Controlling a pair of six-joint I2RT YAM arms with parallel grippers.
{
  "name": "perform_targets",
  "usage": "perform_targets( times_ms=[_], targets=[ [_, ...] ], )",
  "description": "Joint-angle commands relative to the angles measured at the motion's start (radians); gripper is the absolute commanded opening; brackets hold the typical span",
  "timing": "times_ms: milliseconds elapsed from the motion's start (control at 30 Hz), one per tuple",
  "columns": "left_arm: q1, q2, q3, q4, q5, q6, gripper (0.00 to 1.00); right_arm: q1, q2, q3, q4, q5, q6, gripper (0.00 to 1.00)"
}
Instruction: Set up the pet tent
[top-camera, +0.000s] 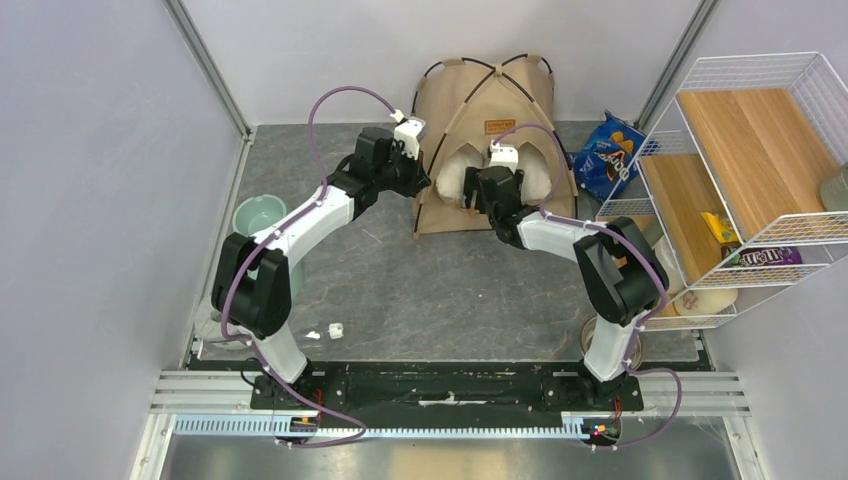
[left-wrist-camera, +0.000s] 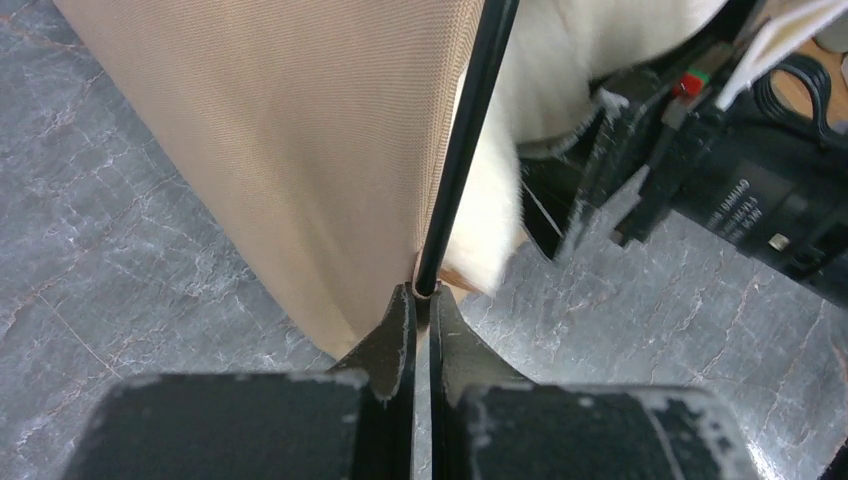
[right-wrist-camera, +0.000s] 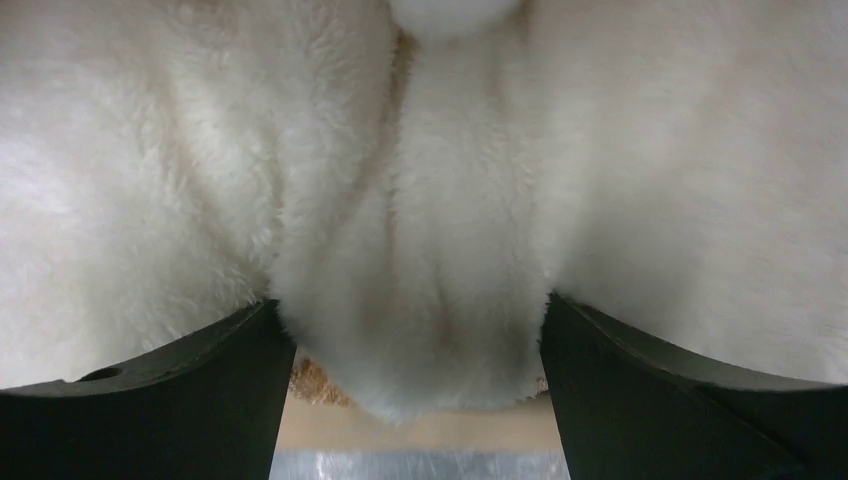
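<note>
- Left arm, right arm: white links, bulky black joints.
- Purple cable loops along each.
- White wrist camera.
- Left gripper: black, scuffed grey.

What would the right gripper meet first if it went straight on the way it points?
Most likely the fluffy white pillow: a fold of it already bulges between the right gripper's open fingers, seemingly almost touching.

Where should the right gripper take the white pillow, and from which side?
Pinch the bulging middle fold of the pillow, coming in through the open front of the pet tent. That ridge juts between the open fingers of the right gripper; elsewhere it is broad.
</note>
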Motion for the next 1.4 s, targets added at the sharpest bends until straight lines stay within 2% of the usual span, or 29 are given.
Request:
perform_targets(
  times_ms=[0, 133, 333, 567, 800, 1067, 1367],
  targets=[
    [0.003, -0.025, 0.047, -0.056, 0.052, 0.042, 0.02, -0.001, 0.055, 0.096, 0.163, 0.065, -0.081, 0.91],
    [0.002, -0.034, 0.06, -0.077, 0.076, 0.042, 0.02, -0.003, 0.064, 0.103, 0.274, 0.081, -0.131, 0.92],
    [0.005, -0.049, 0.077, -0.087, 0.096, 0.037, 0.02, -0.003, 0.069, 0.072, 0.301, 0.057, -0.144, 0.92],
    [0.017, -0.074, 0.085, -0.074, 0.148, -0.005, 0.02, -0.003, 0.083, 0.007, 0.261, 0.025, -0.103, 0.92],
    [0.02, -0.084, 0.087, -0.042, 0.202, -0.044, 0.02, 0.005, 0.099, 0.059, 0.166, -0.032, -0.082, 0.93],
    [0.036, -0.094, 0.084, -0.05, 0.099, -0.062, 0.02, 0.008, -0.118, 0.044, -0.066, -0.054, -0.057, 0.95],
    [0.048, -0.098, 0.086, -0.03, 0.021, -0.105, 0.02, 0.005, -0.435, -0.127, -0.197, -0.21, -0.127, 0.95]
  ],
)
